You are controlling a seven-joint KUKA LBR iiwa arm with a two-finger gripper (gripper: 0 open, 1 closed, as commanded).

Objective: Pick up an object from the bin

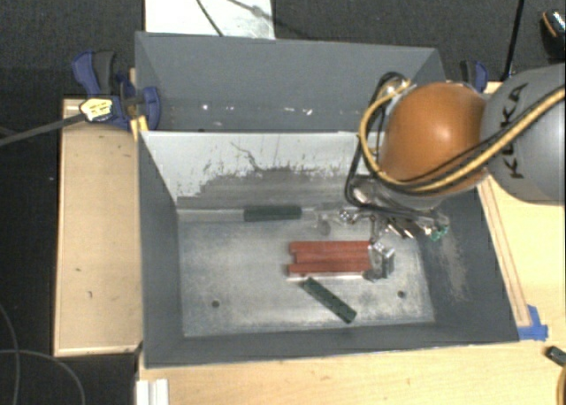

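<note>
My gripper point(382, 260) hangs low over the right half of the bin floor, under the arm's orange dome. Its tip is at the right end of a reddish-brown rectangular block point(325, 258) that lies flat in the middle of the bin. Whether the block is between the fingers is hidden. A dark green flat stick point(329, 299) lies slanted just in front of the block. Another dark stick point(272, 213) rests near the back wall, left of the gripper.
The orange dome and its cables cover the bin's back right corner. The bin's sloped walls close in on all sides. Bare scratched floor stretches to the left of the block.
</note>
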